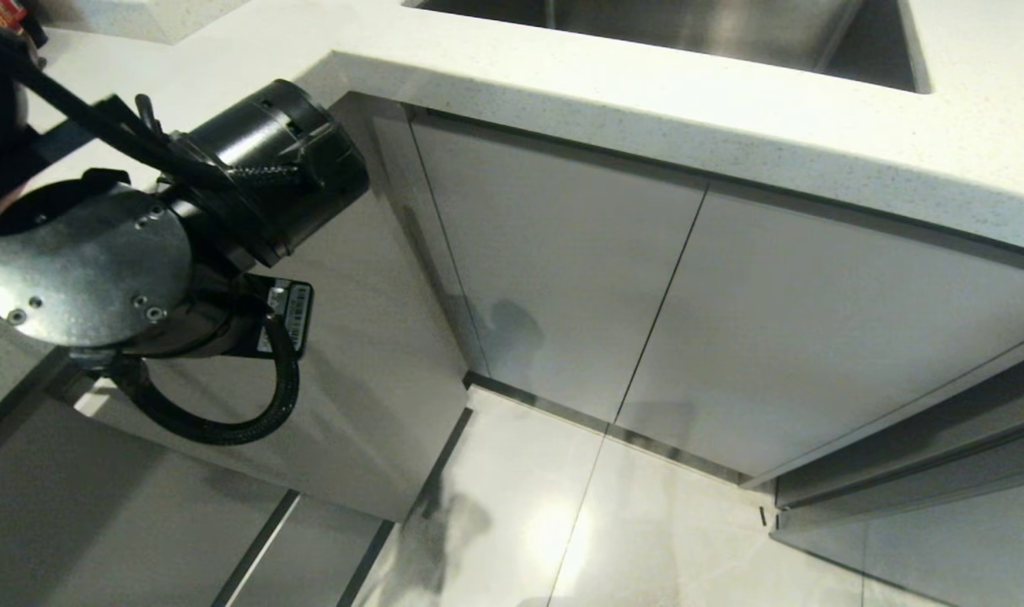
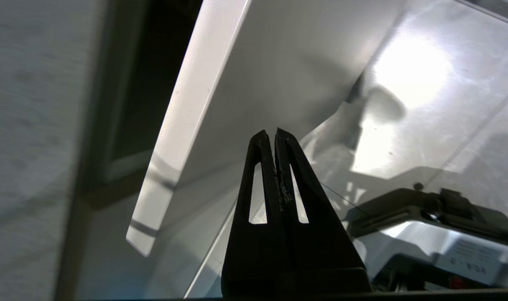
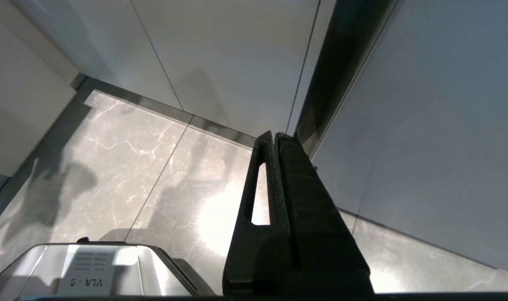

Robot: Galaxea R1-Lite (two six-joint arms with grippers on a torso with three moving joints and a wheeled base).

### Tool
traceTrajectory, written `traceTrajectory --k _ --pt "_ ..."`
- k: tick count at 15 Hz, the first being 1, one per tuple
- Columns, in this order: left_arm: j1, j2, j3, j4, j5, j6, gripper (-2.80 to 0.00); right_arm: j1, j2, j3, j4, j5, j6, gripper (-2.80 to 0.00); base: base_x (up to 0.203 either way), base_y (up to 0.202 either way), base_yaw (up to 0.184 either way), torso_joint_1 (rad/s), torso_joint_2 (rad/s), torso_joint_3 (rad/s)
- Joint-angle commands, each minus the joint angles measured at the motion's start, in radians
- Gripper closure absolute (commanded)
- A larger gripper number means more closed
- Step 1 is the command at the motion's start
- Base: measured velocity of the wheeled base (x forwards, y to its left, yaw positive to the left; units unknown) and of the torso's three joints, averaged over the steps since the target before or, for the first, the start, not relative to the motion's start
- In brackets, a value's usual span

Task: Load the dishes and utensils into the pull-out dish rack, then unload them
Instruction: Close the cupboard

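I see the pale door front (image 2: 274,71) of the pull-out dish rack just ahead of my left gripper (image 2: 275,133), whose 2 fingers are pressed together on nothing, while my right gripper (image 3: 274,136), likewise closed and empty, hangs above the floor tiles (image 3: 145,167).

Pull-out dish rack: only its pale door front (image 2: 279,62) shows. It is a flat, matte, off-white slab with no handle. In the left wrist view its thin bright edge runs beside a dark gap. In the head view it (image 1: 368,379) hangs upright below the counter (image 1: 646,93) lip, its lower edge just above the floor (image 1: 562,523). Basket, dishes and utensils are hidden.
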Motion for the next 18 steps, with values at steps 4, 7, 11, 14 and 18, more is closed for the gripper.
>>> traceTrajectory --k 4,7,11,14,18 --pt "0.019 -0.014 -0.001 0.006 0.006 -0.001 0.00 -0.001 0.000 0.000 0.000 0.000 -0.001 0.00 0.000 0.000 0.000 0.000 0.00 0.000" --pt "0.016 -0.015 0.002 0.005 0.007 -0.001 0.00 0.000 0.000 0.000 0.000 0.000 -0.001 0.00 0.000 0.000 0.000 0.000 0.00 0.000" --pt "0.002 -0.042 0.000 0.004 0.005 0.006 0.00 0.000 0.000 0.000 0.000 0.000 -0.001 0.00 0.000 0.000 0.000 0.000 0.00 0.000" --pt "-0.033 -0.091 -0.006 -0.004 0.005 0.019 0.00 0.000 0.000 0.000 0.000 0.000 -0.001 0.00 0.000 0.000 0.000 0.000 0.00 0.000" --pt "-0.077 -0.191 -0.038 -0.086 -0.001 0.055 0.00 0.000 0.000 0.000 0.000 0.000 -0.001 0.00 0.000 0.000 0.000 0.000 0.00 0.000"
